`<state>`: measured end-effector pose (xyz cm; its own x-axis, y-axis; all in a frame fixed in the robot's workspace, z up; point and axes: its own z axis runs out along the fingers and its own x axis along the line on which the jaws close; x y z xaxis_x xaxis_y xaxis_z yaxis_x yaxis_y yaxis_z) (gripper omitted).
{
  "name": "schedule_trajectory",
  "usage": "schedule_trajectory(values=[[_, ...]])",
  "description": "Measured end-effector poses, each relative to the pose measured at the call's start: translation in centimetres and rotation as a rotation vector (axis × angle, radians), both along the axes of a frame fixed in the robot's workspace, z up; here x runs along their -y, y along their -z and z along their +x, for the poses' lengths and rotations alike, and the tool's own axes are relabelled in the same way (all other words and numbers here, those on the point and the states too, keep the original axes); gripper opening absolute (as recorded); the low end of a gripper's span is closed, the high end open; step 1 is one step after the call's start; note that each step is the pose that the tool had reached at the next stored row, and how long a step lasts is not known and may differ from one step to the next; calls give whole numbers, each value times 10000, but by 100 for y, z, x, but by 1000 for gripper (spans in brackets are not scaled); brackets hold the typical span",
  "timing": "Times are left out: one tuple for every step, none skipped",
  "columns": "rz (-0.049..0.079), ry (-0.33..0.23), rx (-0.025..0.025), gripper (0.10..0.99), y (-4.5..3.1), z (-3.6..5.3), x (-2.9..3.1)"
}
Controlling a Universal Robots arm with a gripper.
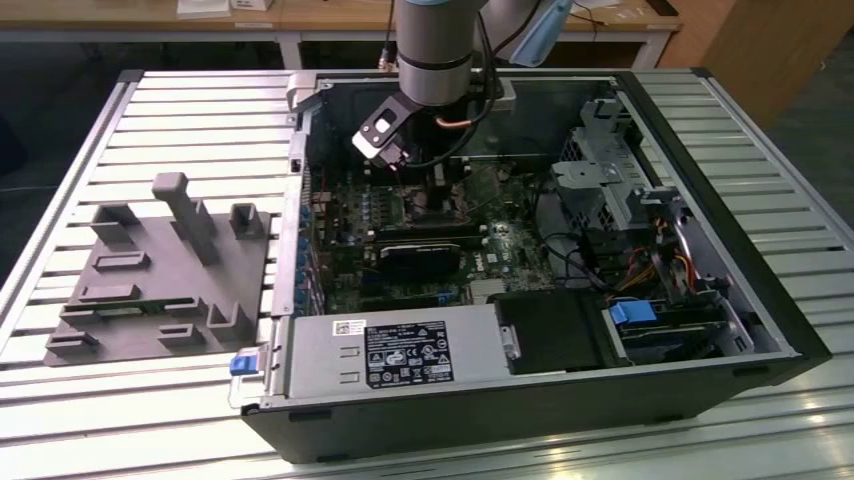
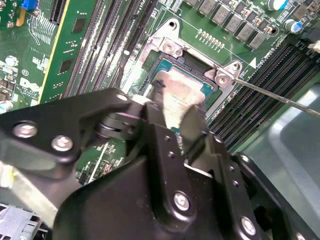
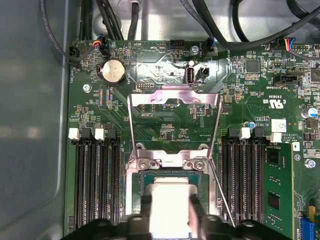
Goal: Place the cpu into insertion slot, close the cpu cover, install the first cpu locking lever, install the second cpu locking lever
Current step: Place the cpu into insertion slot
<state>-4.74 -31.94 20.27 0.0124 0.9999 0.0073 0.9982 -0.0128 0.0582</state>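
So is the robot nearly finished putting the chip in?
Not yet. Nothing looks finished. The end effector is still closing on the chip right at the socket; I cannot tell if it is seated. The cover stands flipped open and a lever sticks out unlatched, so closing the cover and both levers are left.

We see a slatted silver metal table (image 1: 120,440). Directly on it lies an open black computer case (image 1: 534,410), on its side. Just beside the case, toward the exterior view's left, sits a grey fixture plate (image 1: 147,290) with upright blocks.
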Motion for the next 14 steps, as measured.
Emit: schedule_trajectory(values=[[-1,0,0,357,0,0,0],[-1,0,0,298,0,0,0],[0,0,0,298,0,0,0],[0,0,0,239,-1,0,0],[0,0,0,180,-1,0,0],[0,0,0,180,-1,0,0],[-1,0,0,122,-1,0,0],[-1,0,-1,102,-1,0,0],[-1,0,-1,102,-1,0,0],[0,0,0,102,-1,0,0],[-1,0,-1,102,-1,0,0],[-1,0,-1,102,-1,0,0],[-2,0,-1,102,-1,0,0],[-2,0,-1,102,4,0,0]])
